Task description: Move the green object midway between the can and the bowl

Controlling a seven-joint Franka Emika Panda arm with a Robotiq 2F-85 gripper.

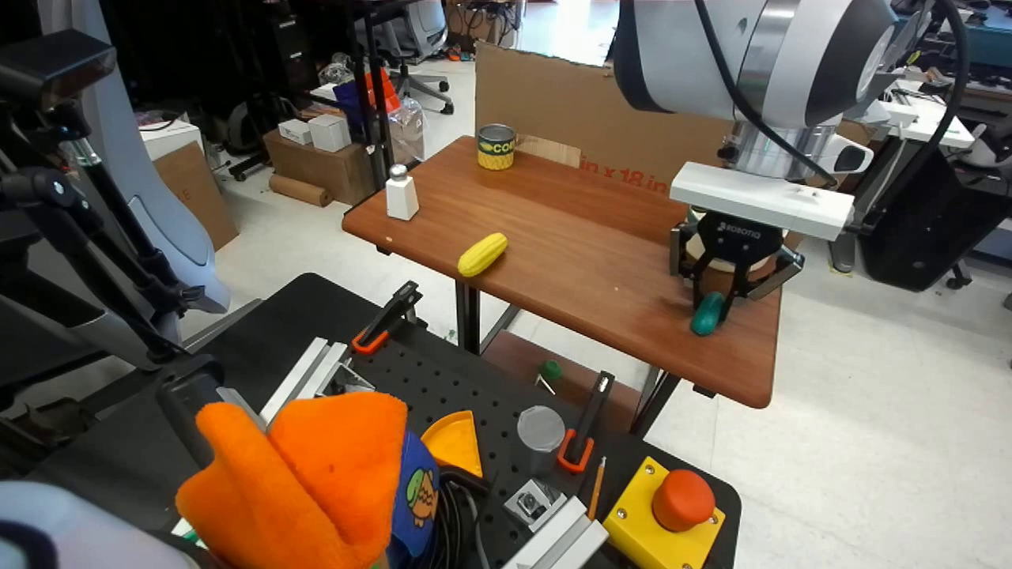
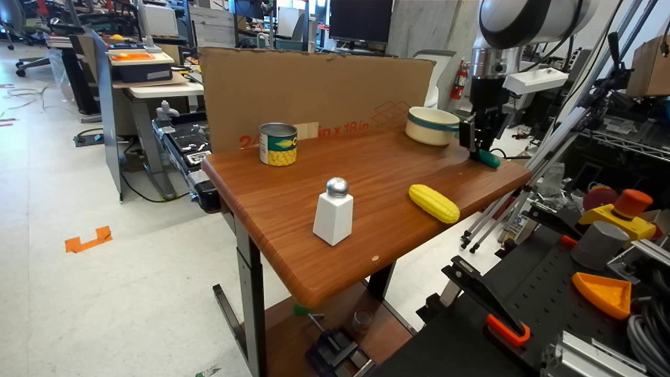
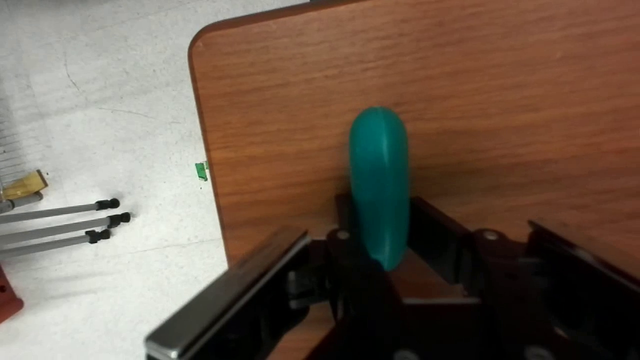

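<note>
1. While narrowed to its width, clasping the green object [image 1: 707, 314] in the gripper [image 3: 381, 206].
2. Held at one end of the table [image 2: 377, 167] — near the bowl [image 2: 426, 134], well apart from the can [image 2: 278, 149].

We see a smooth, glossy, plastic-looking skin on the green object [image 3: 379, 165], with a pale gleam down its length. The tool [image 3: 379, 206] looks dark and mostly matt, edged with a strip of bright metal. Fine streaky wood grain with a soft sheen covers the counter [image 2: 356, 159]. We find bare grey metal at the rim of the can [image 2: 278, 144] and a smooth printed label around it. The bowl [image 2: 425, 134] is smooth; whether enamel or plastic, we cannot tell. The shaker [image 2: 333, 219] pairs a smooth white body with a shiny metallic cap. We note bumpy, faintly shiny plastic-like corn [image 2: 434, 203], matt cardboard [image 2: 314, 84], and, in an exterior view, fuzzy orange cloth [image 1: 340, 446].
</note>
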